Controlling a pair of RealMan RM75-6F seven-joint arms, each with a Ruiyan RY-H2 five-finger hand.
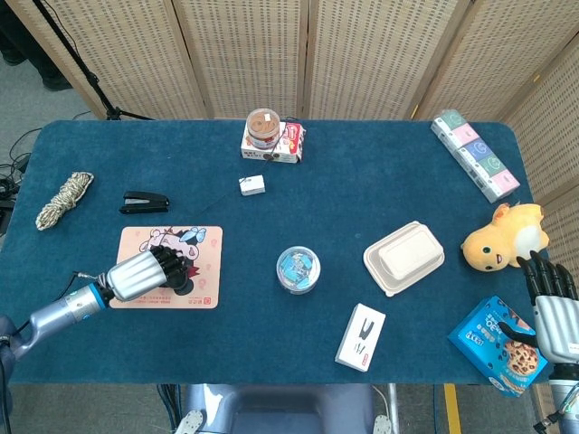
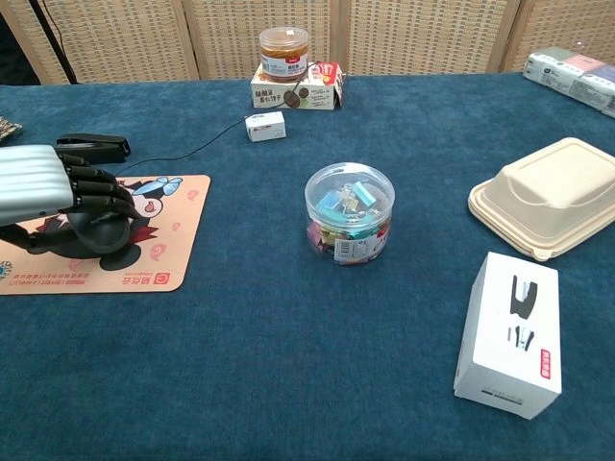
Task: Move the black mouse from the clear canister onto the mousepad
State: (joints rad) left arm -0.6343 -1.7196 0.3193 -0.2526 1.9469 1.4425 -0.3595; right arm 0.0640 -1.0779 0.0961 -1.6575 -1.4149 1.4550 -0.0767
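On the pink cartoon-printed mousepad (image 2: 144, 254), the left hand (image 2: 43, 192) grips the black mouse (image 2: 96, 233) (seemingly touching down), leaving only release; the right hand (image 1: 552, 303) idles, fingers spread.

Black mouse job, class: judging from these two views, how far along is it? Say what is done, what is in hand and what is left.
Done: the black mouse is off the clear canister and down over the mousepad, seemingly resting on it. In hand: the left hand grips it from above, fingers curled round it. Left: let go and lift the hand away. The right hand hangs at the table's edge near the cookie box, holding nothing.
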